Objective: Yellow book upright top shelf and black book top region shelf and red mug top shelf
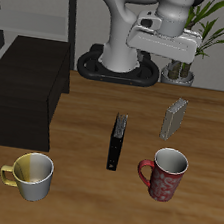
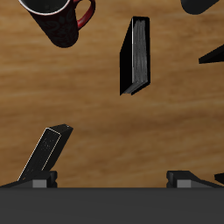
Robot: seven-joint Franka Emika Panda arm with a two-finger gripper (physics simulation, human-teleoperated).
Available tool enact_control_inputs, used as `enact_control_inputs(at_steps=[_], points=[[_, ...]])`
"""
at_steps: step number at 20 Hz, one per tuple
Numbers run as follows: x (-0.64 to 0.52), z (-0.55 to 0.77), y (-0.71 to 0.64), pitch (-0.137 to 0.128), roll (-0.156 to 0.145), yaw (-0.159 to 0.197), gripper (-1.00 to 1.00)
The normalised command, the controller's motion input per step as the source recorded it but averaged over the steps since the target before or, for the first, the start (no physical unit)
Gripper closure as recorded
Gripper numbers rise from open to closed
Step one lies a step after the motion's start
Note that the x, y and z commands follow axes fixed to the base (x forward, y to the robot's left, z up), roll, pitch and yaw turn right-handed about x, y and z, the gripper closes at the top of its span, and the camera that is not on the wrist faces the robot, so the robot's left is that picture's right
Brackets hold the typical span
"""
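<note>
Two books and two mugs stood on the wooden table [image 1: 72,194]. The yellow book [image 1: 174,119] stood upright, farther back than the red mug [image 1: 165,173]. The black book [image 1: 117,140] rested on its edge between them and the shelf [image 1: 26,90], whose top held none of the three. One cream mug [image 1: 31,174] sat near the table's front edge. The gripper [image 1: 160,42] hung high above the table, its fingers [image 2: 35,178] spread apart, holding nothing.
</note>
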Motion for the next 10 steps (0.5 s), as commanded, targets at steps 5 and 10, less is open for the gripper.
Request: enact_control_inputs(at_steps=[5, 10], points=[[-0.09, -0.15, 0.45, -0.027, 0.049, -0.024, -1.0], [0.12, -0.2, 0.44, 0.017, 0.004, -0.104, -1.0]])
